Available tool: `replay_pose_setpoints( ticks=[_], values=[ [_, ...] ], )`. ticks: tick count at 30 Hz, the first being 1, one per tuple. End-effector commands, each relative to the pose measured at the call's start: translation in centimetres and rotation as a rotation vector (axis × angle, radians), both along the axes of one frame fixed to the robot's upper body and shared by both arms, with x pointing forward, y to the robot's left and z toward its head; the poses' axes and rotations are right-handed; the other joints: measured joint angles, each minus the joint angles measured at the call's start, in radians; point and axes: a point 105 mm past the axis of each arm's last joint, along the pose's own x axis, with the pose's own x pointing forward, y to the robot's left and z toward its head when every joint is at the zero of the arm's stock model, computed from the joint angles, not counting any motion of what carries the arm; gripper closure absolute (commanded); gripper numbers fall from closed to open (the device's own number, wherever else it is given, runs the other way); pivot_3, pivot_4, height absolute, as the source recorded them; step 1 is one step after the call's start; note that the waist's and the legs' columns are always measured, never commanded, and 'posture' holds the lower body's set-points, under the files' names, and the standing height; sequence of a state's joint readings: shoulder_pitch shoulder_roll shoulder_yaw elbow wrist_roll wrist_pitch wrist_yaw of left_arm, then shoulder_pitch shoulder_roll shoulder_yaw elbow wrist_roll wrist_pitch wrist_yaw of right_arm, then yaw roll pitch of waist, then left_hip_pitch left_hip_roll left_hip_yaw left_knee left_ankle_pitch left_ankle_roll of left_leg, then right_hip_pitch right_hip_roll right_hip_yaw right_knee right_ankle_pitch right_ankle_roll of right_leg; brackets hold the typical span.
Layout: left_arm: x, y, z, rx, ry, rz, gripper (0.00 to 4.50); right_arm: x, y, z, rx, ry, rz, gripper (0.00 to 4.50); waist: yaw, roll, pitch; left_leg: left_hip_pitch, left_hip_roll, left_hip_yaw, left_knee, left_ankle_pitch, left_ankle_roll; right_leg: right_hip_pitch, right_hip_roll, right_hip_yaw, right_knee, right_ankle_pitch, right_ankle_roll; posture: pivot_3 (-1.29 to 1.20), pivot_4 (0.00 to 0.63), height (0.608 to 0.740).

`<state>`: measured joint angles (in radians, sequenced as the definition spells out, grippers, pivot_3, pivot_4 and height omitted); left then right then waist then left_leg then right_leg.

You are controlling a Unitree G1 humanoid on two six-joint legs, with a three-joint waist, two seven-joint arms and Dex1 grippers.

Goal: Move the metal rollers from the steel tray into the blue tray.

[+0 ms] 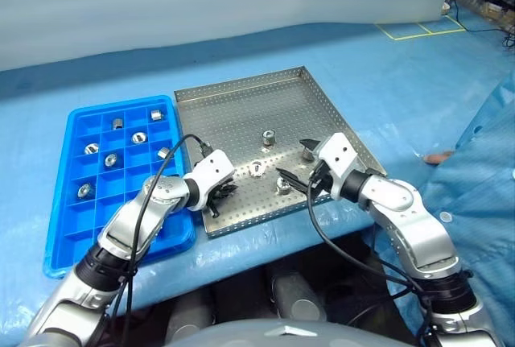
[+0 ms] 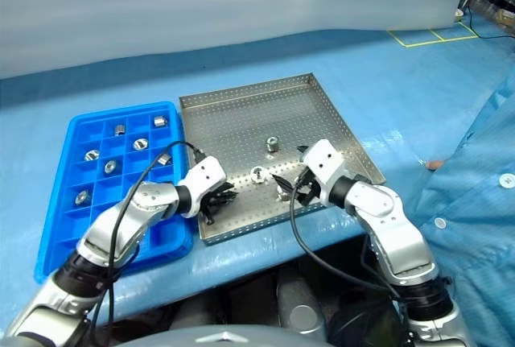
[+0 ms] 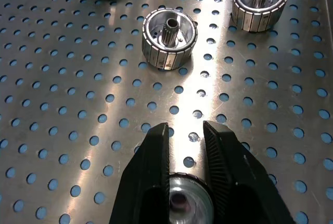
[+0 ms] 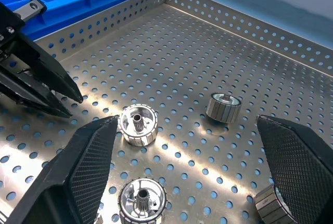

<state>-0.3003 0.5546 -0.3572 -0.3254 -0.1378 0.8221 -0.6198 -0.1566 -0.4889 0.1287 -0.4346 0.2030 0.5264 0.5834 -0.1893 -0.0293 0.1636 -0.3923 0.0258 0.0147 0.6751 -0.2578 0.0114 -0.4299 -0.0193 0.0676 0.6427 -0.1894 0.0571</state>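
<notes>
left black two-finger gripper (image 3: 186, 146) closing on 1 shiny ribbed metal roller (image 3: 182, 200) low on the perforated silver steel tray (image 1: 241, 101) | right gripper (image 4: 187, 174) spread wide above it | 4 rollers loose there | bright blue compartmented plastic tray (image 1: 68, 202) holds about 7 | judged over halfway

Left arm reached forward and inward, wrist angled downward. Left gripper (image 3: 186, 146) was closing, its two black fingers (image 3: 153, 167) about to clamp on a roller (image 3: 183, 200) seated between them. Right arm reached forward and inward, gripper nearly level. Right gripper (image 4: 192, 172) stood fully open, fingers spread wide.
</notes>
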Motion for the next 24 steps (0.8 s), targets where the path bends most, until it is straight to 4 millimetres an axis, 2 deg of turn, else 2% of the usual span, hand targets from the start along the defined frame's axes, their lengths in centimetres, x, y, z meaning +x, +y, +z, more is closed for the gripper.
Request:
replay_pose_setpoints(
  ticks=[1,12,15,21,24],
  values=[
    [-0.1,0.7,-0.5,-0.001,0.021,0.034,3.71,0.2,0.3,0.8,0.007,-0.043,0.010,0.00,-0.001,0.000,0.000,0.000,0.000,0.000,0.000,0.000,0.000,0.000,0.000,0.000,0.000,0.000,0.000,-0.19,0.150,0.740],
    [0.3,0.7,0.6,-0.084,0.001,0.069,3.71,0.8,0.7,1.5,-0.007,-0.070,0.037,0.00,0.006,0.000,0.000,0.000,0.000,0.000,0.000,0.000,0.000,0.000,0.000,0.000,0.000,0.000,0.000,-0.17,0.150,0.740],
    [0.3,1.0,0.4,-0.111,0.018,0.088,3.10,0.6,0.9,1.0,0.004,-0.054,0.036,0.00,0.006,0.000,0.000,-0.001,0.000,0.000,-0.001,0.000,0.000,-0.001,0.000,0.000,0.000,0.000,0.000,-0.17,0.150,0.740],
    [0.7,1.4,0.9,-0.087,0.035,0.102,1.10,0.6,1.3,0.8,0.013,-0.053,0.035,0.00,0.003,0.000,0.000,0.000,0.000,0.000,-0.001,0.000,0.000,-0.001,0.001,0.000,0.000,0.000,0.000,-0.18,0.150,0.740],
    [0.8,1.8,1.3,-0.064,0.039,0.088,1.10,0.6,1.3,0.8,0.015,-0.055,0.033,0.00,0.000,0.000,0.000,0.000,0.000,0.000,-0.001,0.000,0.000,-0.001,0.001,0.000,0.000,0.000,0.000,-0.18,0.150,0.740]
  ],
)
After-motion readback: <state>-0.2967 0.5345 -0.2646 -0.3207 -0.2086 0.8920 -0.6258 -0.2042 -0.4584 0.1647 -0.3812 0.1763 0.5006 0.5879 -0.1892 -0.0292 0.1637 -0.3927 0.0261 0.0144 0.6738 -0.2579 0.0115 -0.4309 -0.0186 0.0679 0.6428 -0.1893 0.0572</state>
